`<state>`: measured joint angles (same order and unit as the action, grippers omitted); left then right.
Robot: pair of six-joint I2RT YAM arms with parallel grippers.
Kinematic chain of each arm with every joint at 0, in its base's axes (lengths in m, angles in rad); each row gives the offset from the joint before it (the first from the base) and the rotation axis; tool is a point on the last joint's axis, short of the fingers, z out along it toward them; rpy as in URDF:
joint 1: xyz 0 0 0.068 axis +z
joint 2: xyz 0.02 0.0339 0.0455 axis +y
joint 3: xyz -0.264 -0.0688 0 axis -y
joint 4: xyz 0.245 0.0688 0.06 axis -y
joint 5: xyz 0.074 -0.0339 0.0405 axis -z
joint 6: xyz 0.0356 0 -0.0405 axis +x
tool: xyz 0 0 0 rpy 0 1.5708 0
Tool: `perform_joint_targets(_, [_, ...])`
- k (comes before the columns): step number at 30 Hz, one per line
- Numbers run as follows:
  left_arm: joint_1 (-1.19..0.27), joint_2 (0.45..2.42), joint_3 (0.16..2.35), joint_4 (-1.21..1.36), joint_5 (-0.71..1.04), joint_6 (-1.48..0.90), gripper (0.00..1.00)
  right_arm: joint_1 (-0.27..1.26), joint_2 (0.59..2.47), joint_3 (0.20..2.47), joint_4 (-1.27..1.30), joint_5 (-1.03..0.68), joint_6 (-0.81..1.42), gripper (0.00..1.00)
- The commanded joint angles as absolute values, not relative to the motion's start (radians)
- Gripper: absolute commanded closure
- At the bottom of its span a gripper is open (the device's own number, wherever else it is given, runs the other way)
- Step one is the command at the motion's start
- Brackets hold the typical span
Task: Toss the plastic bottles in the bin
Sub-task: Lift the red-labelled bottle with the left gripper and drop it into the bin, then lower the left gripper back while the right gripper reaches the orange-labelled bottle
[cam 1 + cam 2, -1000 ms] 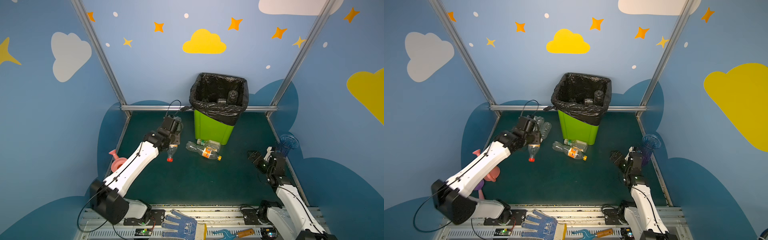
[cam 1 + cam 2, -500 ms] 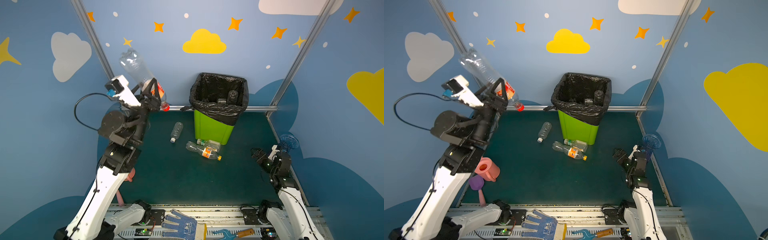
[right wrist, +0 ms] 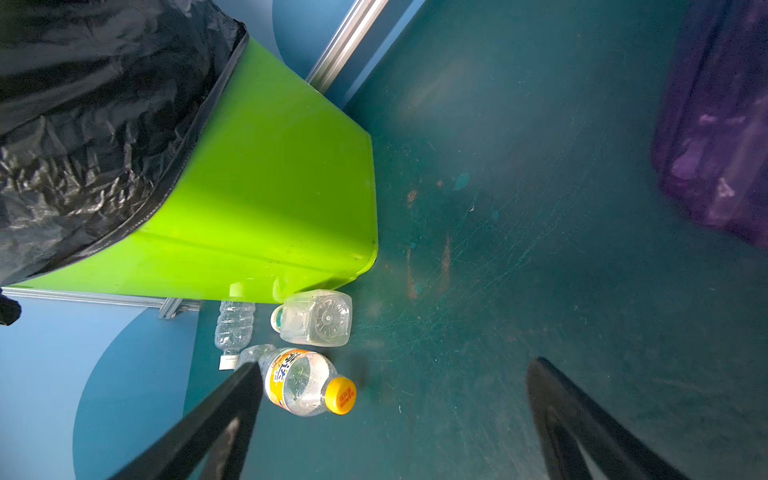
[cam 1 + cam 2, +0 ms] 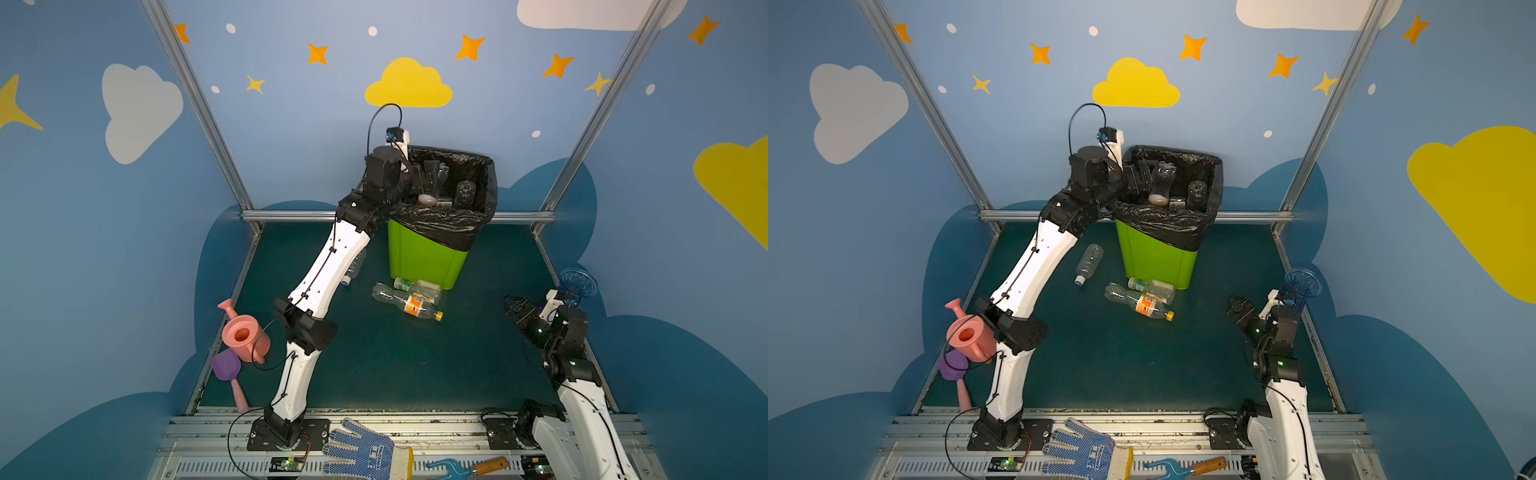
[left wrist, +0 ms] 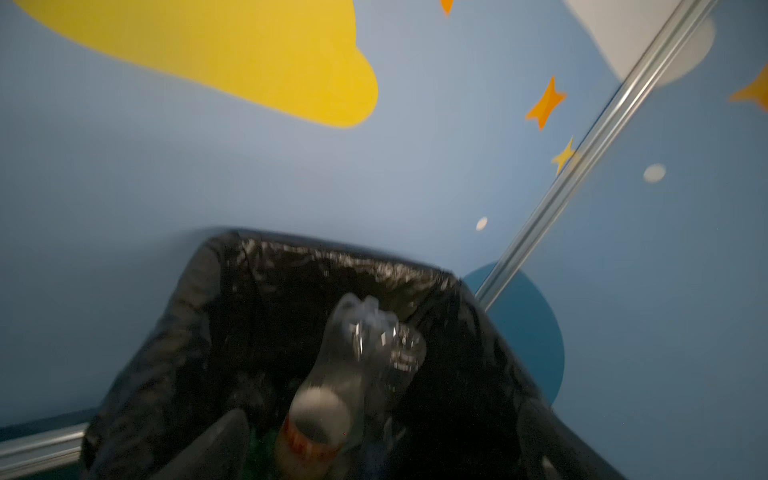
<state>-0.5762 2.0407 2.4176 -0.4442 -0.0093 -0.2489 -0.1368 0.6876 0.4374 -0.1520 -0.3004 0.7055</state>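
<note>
Three are lying loose on the floor [image 4: 1142,365]: the slim bottle [image 4: 1089,262] out by my left arm, and the square bottle [image 4: 1152,286] and orange-label bottle [image 4: 1144,306] lying side by side just in front of the bin [image 4: 1154,257]. A fourth, the red-label bottle [image 5: 332,395], is hanging neck-down inside the bin's mouth, right ahead of the left gripper [image 4: 1142,178]. I am seeing a gap between it and the two fingers [image 5: 216,444] showing in the blurred left wrist view, so I am reading those jaws as parted and gripping nothing. More bottles are sitting deeper in the bag. The right gripper [image 3: 392,363] is hovering low over the floor, spread wide and empty, and facing the pair by the bin.

I am expecting these to handle as empties: very light, thin-walled, easy to crush, slick and keen to roll. I am planning to take the orange-label bottle across its body at the label, jaws square to its length, closing gently. The square bottle is looking steadier, since flat sides are resisting rolling.
</note>
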Motion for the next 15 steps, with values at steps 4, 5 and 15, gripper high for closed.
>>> perform_joint_targets(4, [-0.590, 1.537, 1.914, 0.057, -0.063, -0.157, 0.00, -0.141, 0.700, 0.420, -0.103, -0.356, 0.698, 0.02])
perform_joint_targets(5, [-0.590, 1.497, 1.859, 0.063, -0.079, -0.148, 0.00, -0.138, 0.710, 0.423, -0.091, -0.377, 0.684, 0.02])
perform_joint_targets(15, [-0.537, 1.130, 1.175, 0.132, -0.318, -0.234, 0.00, 0.101, 0.818, 0.471, -0.023, -0.284, 0.602, 0.03])
